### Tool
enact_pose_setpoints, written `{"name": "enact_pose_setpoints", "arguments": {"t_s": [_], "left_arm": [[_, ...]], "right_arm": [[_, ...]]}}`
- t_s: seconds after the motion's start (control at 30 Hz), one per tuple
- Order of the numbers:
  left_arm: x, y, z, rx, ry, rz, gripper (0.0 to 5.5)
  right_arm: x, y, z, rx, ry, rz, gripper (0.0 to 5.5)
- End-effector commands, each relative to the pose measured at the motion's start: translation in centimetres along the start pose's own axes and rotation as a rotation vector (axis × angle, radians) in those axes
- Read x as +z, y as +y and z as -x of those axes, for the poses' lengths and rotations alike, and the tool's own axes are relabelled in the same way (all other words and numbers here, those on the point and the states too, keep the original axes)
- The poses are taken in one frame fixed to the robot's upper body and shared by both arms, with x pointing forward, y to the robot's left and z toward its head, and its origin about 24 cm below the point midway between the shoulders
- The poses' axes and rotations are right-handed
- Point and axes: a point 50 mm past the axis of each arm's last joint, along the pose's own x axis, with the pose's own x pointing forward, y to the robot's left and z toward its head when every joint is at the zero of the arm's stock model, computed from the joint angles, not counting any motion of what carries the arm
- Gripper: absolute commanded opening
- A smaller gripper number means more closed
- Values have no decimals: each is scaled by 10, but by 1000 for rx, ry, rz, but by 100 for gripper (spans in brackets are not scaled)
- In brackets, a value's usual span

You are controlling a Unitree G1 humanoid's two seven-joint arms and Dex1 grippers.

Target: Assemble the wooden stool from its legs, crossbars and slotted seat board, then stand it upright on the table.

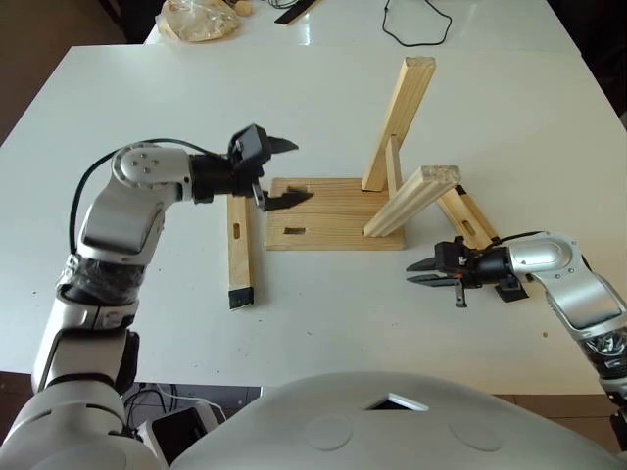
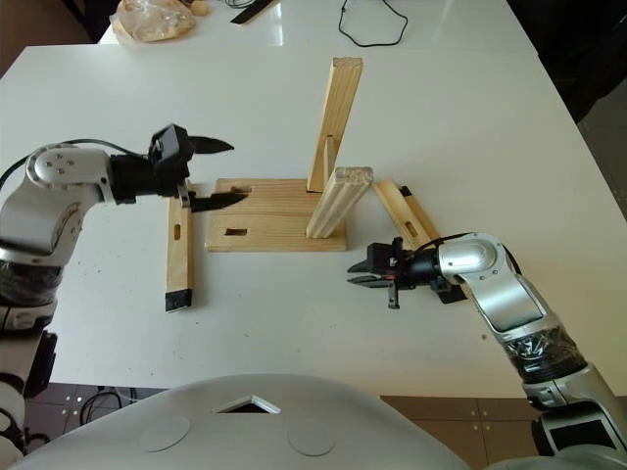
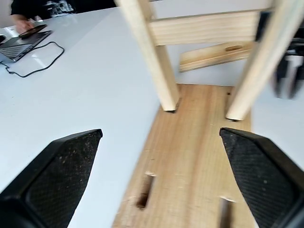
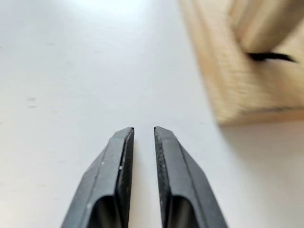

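You get bright, even light on the white table (image 1: 147, 117), mild glare beyond the seat board (image 1: 333, 230), soft faint shadows beside it, its corner out of focus in your right wrist view, a dark smear past its far edge in your left.

Half-built stool, with the seat board lying flat as the base

We see the pale slotted seat board (image 1: 323, 211) lying flat, with two empty dark slots near its left end. At its right end two square legs stand in it, both tilted. The far leg (image 1: 400, 122) rises from the far corner and the near leg (image 1: 411, 201) from the near corner, with a crossbar (image 3: 204, 27) joining them. A loose leg (image 1: 240, 250) with a slot and a dark tip lies flat just left of the seat board. Another slotted piece (image 1: 470, 217) lies flat just right of it.
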Motion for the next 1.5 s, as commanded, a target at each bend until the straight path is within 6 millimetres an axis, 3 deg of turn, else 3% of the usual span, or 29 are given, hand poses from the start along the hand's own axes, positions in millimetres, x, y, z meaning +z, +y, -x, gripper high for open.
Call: {"name": "enact_pose_setpoints", "arguments": {"t_s": [0.03,0.17,0.3,0.37,0.5,0.6,0.9,1.07,1.17,1.3,1.5], "left_arm": [[-23,25,-33,131,81,-54,459],[-45,36,-59,281,112,-68,459],[-60,44,-63,402,134,-58,459],[-77,39,-60,379,213,-103,459],[-118,10,-49,165,372,-104,459],[-131,-5,-43,39,386,-84,459],[-116,-36,-19,-143,290,-95,459],[-117,-56,-7,-133,303,-57,459],[-112,-57,-5,-79,283,-36,459],[-96,-48,0,9,232,-28,459],[-53,-52,29,91,85,27,459]], "right_arm": [[3,-9,-11,-60,-3,11,76],[4,-15,-21,-110,-10,0,76],[5,-10,-28,-80,-15,4,76],[6,-12,-30,-95,-23,3,76],[6,-26,-31,-196,-23,-13,76],[3,-37,-30,-255,-3,-15,76],[4,-73,-32,-398,18,-8,76],[5,-78,-34,-398,17,6,76],[6,-76,-34,-377,19,15,76],[6,-71,-31,-355,18,27,76],[11,-64,-4,-392,-22,36,76]]}}
